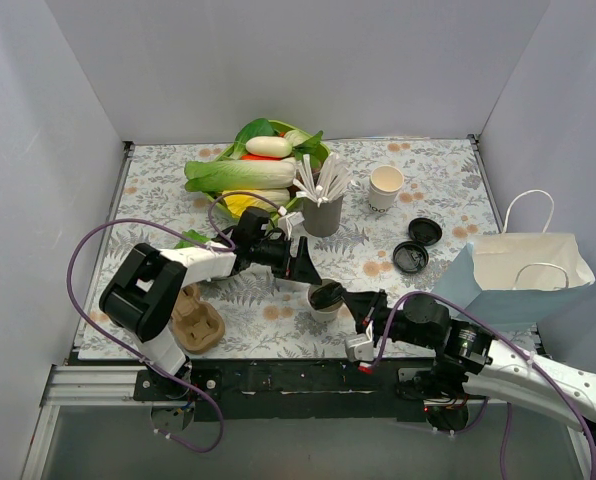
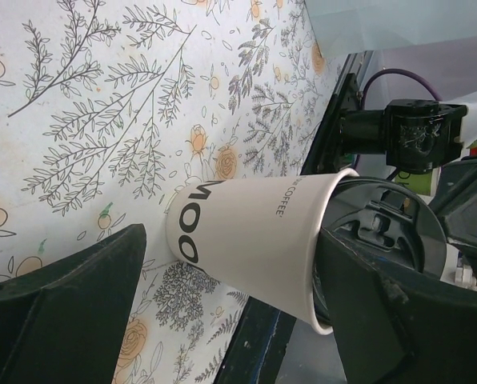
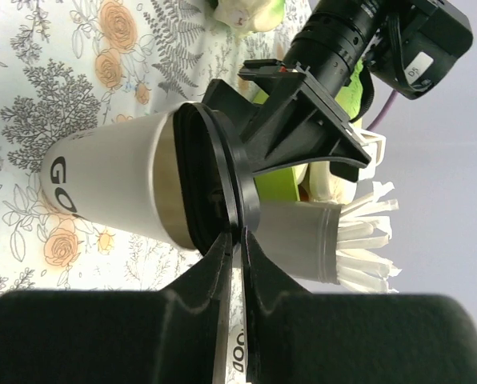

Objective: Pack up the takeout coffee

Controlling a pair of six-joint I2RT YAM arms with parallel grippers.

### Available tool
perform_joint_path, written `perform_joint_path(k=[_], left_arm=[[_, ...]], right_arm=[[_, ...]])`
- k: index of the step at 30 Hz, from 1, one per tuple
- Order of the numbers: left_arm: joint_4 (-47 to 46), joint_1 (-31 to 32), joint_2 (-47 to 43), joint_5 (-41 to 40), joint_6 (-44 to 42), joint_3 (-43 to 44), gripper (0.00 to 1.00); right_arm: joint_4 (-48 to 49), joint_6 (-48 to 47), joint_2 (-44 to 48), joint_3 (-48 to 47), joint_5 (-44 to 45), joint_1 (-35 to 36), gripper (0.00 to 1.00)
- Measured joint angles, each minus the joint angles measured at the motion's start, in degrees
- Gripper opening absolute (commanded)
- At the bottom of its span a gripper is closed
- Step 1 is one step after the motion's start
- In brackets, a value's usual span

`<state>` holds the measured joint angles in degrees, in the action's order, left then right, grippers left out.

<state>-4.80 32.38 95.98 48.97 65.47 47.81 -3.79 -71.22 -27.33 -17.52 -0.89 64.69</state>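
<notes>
The cream-white paper cup [image 1: 323, 303] with dark lettering stands near the table's front edge, with a black lid [image 1: 326, 294] at its mouth. My right gripper [image 1: 363, 305] reaches in from the right. In the right wrist view it [image 3: 240, 240] is shut on the lid's rim [image 3: 237, 200]. My left gripper [image 1: 303, 265] comes in from the left with its jaws wide apart. In the left wrist view [image 2: 232, 240] the cup [image 2: 254, 232] lies between its fingers, and one finger [image 2: 398, 320] rests against the lid. Whether the lid is fully seated cannot be told.
A second paper cup [image 1: 385, 186] stands at the back right, with two loose black lids [image 1: 425, 231] [image 1: 410, 259] near it. A grey metal cup of straws [image 1: 323, 212] and a vegetable bowl [image 1: 258, 165] stand behind. An open paper bag [image 1: 523, 275] lies right; a cardboard cup carrier [image 1: 195, 322] lies front left.
</notes>
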Motion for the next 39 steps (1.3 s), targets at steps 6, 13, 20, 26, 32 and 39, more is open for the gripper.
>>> perform_joint_path(k=[6, 13, 20, 26, 32, 39], left_arm=[[-0.2, 0.0, 0.3, 0.2, 0.4, 0.9, 0.85], [-1.5, 0.0, 0.3, 1.4, 1.4, 1.2, 0.85], [-3.2, 0.0, 0.3, 3.6, 3.3, 1.2, 0.85], [-4.3, 0.0, 0.3, 5.3, 4.5, 1.2, 0.85], [-4.7, 0.0, 0.4, 6.3, 5.3, 1.2, 0.85], [-4.8, 0.0, 0.4, 6.6, 5.7, 1.2, 0.85]], right_arm=[[-2.8, -0.2, -0.6, -0.4, -0.9, 0.0, 0.18], [-3.9, -0.2, -1.7, -0.5, -1.0, 0.0, 0.19], [-5.0, -0.2, -2.4, -0.5, -1.0, 0.1, 0.19], [-5.3, -0.2, -3.1, -0.5, -0.8, 0.2, 0.19], [-5.2, 0.1, -5.2, -0.5, -0.7, 0.2, 0.18], [-5.2, 0.5, -6.0, -0.5, -0.6, 0.2, 0.19]])
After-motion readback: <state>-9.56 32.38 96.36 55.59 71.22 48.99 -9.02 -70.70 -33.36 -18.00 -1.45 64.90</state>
